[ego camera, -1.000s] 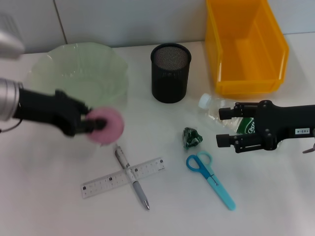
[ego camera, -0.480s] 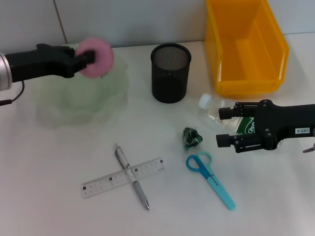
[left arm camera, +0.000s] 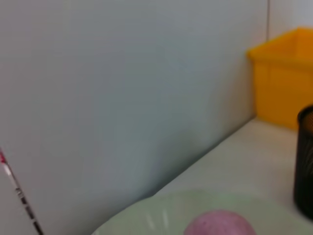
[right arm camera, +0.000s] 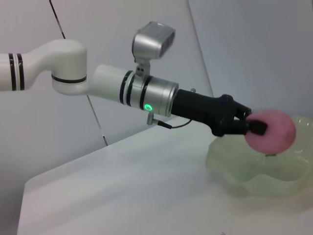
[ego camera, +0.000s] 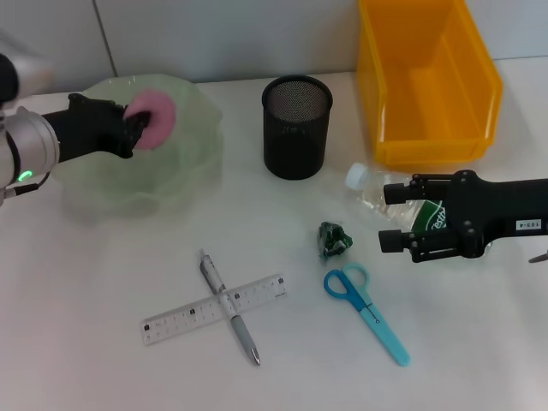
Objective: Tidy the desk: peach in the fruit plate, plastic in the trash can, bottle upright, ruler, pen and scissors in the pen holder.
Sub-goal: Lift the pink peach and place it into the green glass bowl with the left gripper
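My left gripper (ego camera: 137, 128) is shut on the pink peach (ego camera: 154, 120) and holds it just above the inside of the pale green fruit plate (ego camera: 193, 158). The right wrist view shows the left gripper (right arm camera: 255, 126) clamping the peach (right arm camera: 274, 131) over the plate (right arm camera: 249, 174). The clear bottle (ego camera: 377, 195) lies on its side. My right gripper (ego camera: 396, 217) is open, held in the air above the bottle. Green crumpled plastic (ego camera: 334, 240), blue scissors (ego camera: 364, 310), ruler (ego camera: 184, 318) and pen (ego camera: 241, 330) lie on the table.
The black mesh pen holder (ego camera: 296, 126) stands at the centre back. The yellow trash can (ego camera: 424, 81) is behind the right arm. The pen lies across the ruler. A white wall runs along the table's back edge.
The left gripper carried the peach from in front of the plate back over it. The right gripper barely shifted.
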`<control>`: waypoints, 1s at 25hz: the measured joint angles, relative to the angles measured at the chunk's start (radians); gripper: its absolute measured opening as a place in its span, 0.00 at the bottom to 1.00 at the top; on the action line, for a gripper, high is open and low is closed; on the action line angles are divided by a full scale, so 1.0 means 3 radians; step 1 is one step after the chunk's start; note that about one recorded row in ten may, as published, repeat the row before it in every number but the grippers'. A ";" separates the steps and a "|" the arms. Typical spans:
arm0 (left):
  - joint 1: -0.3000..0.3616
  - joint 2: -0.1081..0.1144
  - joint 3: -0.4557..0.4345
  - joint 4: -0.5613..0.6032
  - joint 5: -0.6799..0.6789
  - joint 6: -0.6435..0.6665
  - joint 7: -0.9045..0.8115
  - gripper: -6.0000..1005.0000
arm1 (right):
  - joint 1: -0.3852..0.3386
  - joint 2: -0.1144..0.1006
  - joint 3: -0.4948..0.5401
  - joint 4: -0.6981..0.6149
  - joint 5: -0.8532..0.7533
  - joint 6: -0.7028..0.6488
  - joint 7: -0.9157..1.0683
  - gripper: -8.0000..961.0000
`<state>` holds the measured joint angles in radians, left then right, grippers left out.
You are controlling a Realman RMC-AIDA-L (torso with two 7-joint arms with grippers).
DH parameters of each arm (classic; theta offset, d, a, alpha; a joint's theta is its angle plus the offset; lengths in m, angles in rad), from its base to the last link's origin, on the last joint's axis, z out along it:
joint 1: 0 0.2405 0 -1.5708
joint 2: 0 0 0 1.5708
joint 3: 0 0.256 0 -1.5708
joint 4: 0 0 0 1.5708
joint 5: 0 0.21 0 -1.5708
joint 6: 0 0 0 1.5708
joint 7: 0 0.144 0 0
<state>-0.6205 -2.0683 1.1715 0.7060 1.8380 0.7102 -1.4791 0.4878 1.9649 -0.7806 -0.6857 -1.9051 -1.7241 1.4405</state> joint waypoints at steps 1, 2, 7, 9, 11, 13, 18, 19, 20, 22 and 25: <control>0.0000 0.0000 0.0000 0.0000 0.0000 0.0000 0.0000 0.13 | 0.0000 0.0000 0.0000 0.0000 0.0000 0.0001 0.0000 0.82; 0.0001 0.0001 0.0059 0.0000 0.0011 -0.0065 -0.0007 0.13 | 0.0000 0.0000 0.0000 0.0000 0.0000 0.0005 0.0001 0.82; -0.0013 0.0002 0.0156 -0.0013 0.0035 -0.0216 -0.0061 0.10 | 0.0000 0.0000 0.0000 0.0000 0.0000 0.0024 0.0006 0.82; -0.0016 0.0005 0.0157 -0.0015 0.0035 -0.0225 -0.0081 0.08 | 0.0000 0.0000 0.0000 0.0000 0.0000 0.0027 0.0009 0.81; -0.0019 0.0007 0.0158 -0.0016 0.0035 -0.0225 -0.0103 0.09 | 0.0001 0.0000 -0.0001 0.0000 0.0000 0.0030 0.0012 0.81; -0.0025 0.0013 0.0159 -0.0017 0.0036 -0.0227 -0.0143 0.13 | 0.0003 0.0000 -0.0001 0.0000 0.0000 0.0032 0.0013 0.81; -0.0050 0.0006 0.0132 -0.0021 0.0159 -0.0233 -0.0174 0.22 | 0.0005 0.0000 -0.0001 0.0000 0.0000 0.0040 0.0016 0.81; -0.0050 0.0006 0.0132 -0.0021 0.0159 -0.0233 -0.0174 0.24 | 0.0005 0.0000 -0.0001 0.0000 0.0000 0.0040 0.0016 0.81; -0.0053 0.0005 0.0131 -0.0021 0.0161 -0.0233 -0.0175 0.25 | 0.0005 0.0000 -0.0001 0.0000 0.0000 0.0042 0.0016 0.81; -0.0057 0.0005 0.0130 -0.0022 0.0161 -0.0234 -0.0177 0.41 | 0.0005 0.0002 -0.0001 0.0000 0.0000 0.0043 0.0017 0.81; -0.0061 0.0007 0.0129 -0.0022 0.0161 -0.0235 -0.0180 0.58 | 0.0009 0.0005 -0.0001 0.0000 0.0000 0.0043 0.0021 0.81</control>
<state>-0.6387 -2.0661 1.2103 0.6995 1.8863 0.6397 -1.5332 0.4905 1.9664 -0.7808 -0.6857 -1.9051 -1.7113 1.4467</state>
